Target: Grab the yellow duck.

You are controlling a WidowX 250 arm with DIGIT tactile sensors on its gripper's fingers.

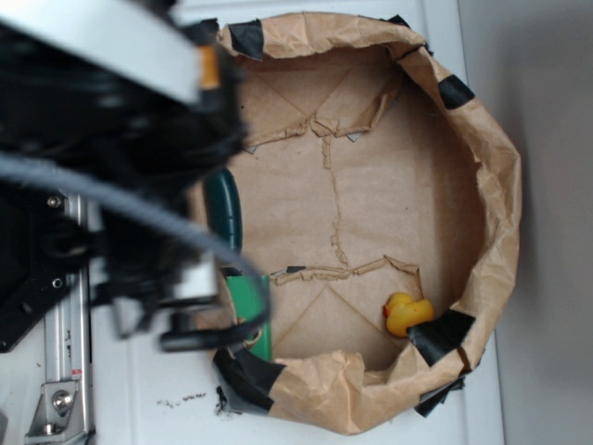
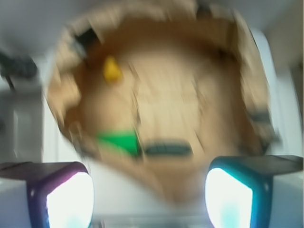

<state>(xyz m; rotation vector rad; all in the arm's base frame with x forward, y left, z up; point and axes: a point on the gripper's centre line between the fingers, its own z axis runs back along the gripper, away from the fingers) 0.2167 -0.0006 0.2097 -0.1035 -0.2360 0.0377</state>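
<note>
The yellow duck [image 1: 408, 313] lies inside a brown paper basin [image 1: 500, 176], near its lower right rim next to a black tape patch. The blurred wrist view shows the yellow duck [image 2: 112, 69] far off at upper left. My gripper [image 2: 149, 197] hangs high above the basin's near edge, its two pale pads wide apart with nothing between them. In the exterior view the arm fills the left side and the fingertips are not clearly visible.
A dark green oblong [image 1: 223, 206] and a flat green piece [image 1: 250, 311] lie at the basin's left side, seen also as the green piece [image 2: 118, 141] and the oblong [image 2: 168, 149]. Black tape patches [image 1: 441, 334] dot the rim. A metal rail [image 1: 65, 371] stands at left.
</note>
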